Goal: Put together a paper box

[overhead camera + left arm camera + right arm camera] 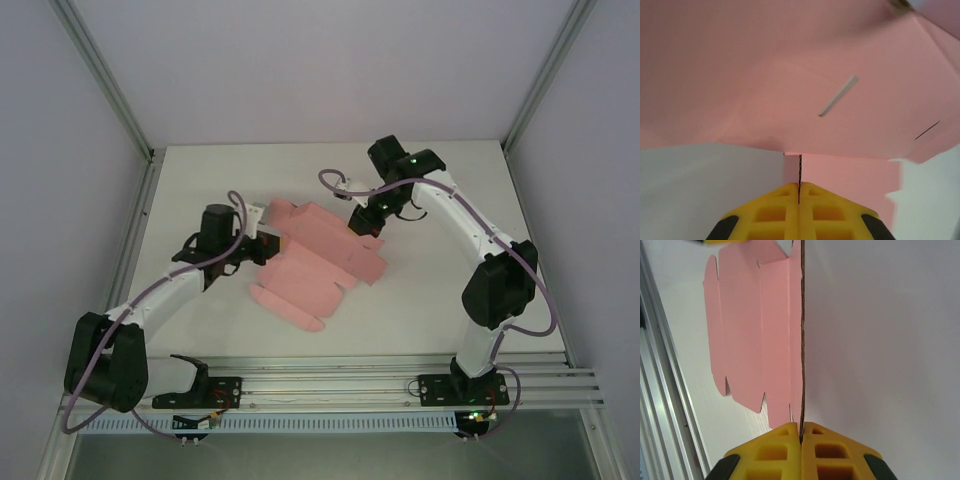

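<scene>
Top external cam: paper box [315, 268] is held up as a pink die-cut sheet over mid table [440, 290], partly creased, w/ flaps sticking out near-left and on the far side. L gripper [268, 244] is pinching its left edge; R gripper [361, 222] is gripping the far-right edge. Left wrist cam: yellow fingers [775, 210] are pressing together w/ a thin card edge clamped between them, and a pink panel w/ a narrow slit [837, 95] is looming above. Right wrist cam: fingers [825, 447] are squeezing the sheet's edge, card standing edge-on above them, rest of the sheet spreading left toward the alu rail [662, 390].
</scene>
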